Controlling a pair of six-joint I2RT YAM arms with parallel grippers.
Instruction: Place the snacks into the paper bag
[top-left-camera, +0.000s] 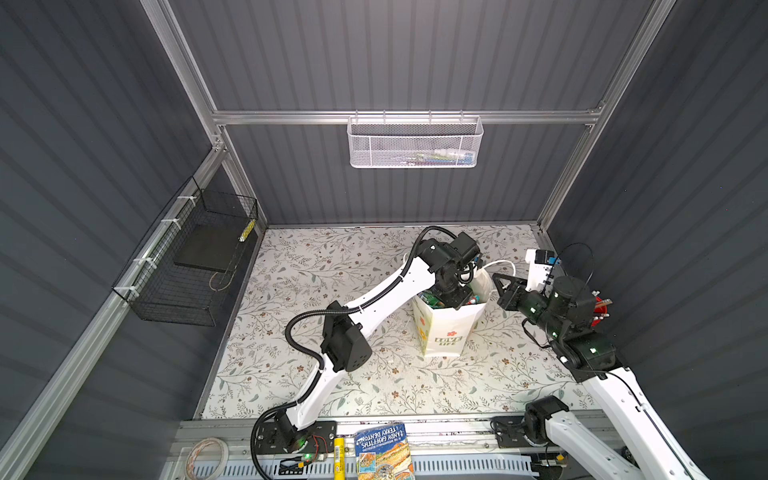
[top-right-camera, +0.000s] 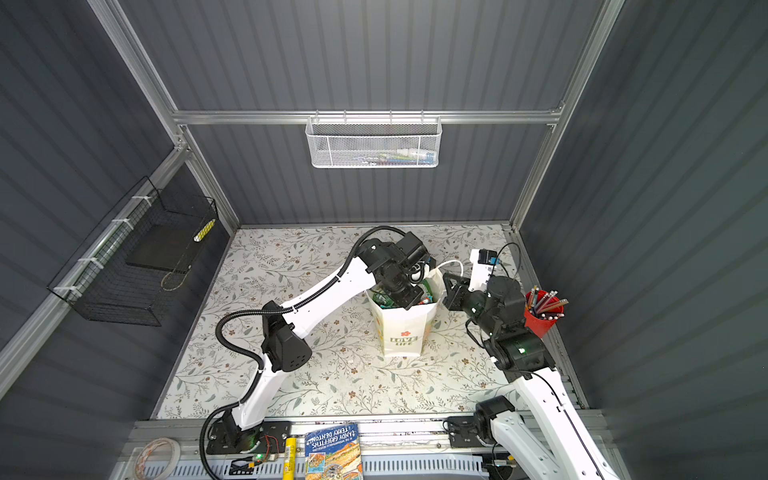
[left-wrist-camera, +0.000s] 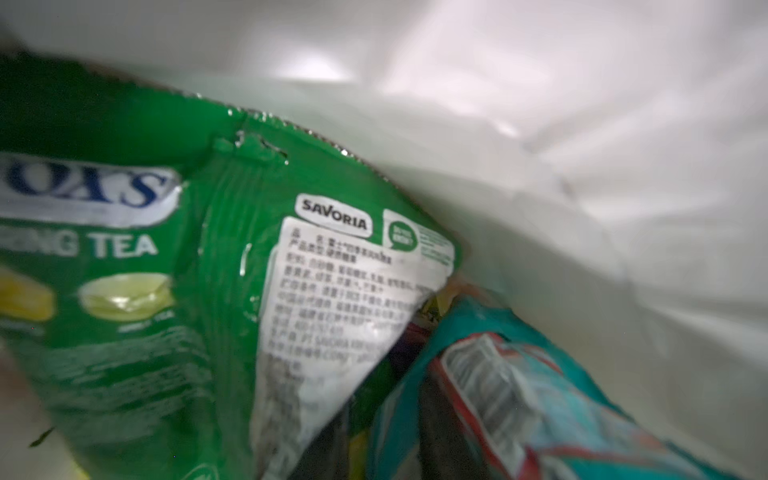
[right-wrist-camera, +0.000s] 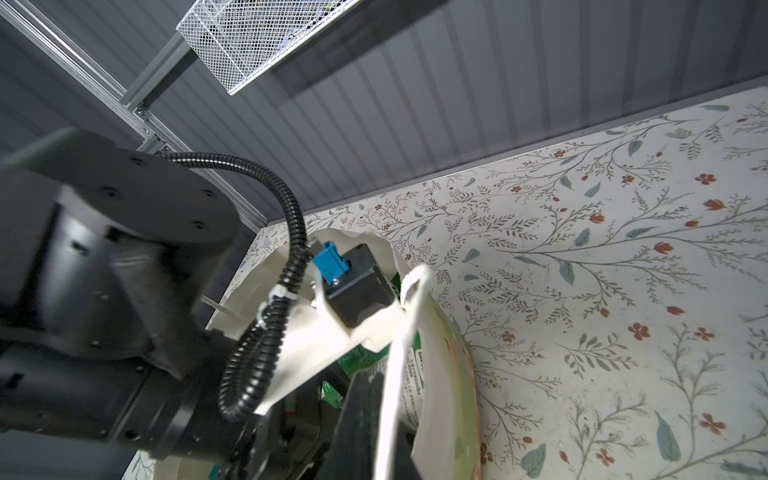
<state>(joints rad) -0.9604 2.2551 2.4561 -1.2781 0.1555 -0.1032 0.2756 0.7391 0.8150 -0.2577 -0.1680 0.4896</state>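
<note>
Top view: left pincer (top-left-camera: 459, 301) inside bag (top-left-camera: 446, 328)

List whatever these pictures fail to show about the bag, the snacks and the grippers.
Left gripper: jaws sunk in the bag, hidden by the left arm in both top views; only a dark blur in the left wrist view.
Snacks: count unknowable; that arm covers the bag mouth.
Teal packet: print blurred, left wrist view.
Right gripper: whether it pinches the handle; the right wrist view's bottom edge cuts that off.
</note>
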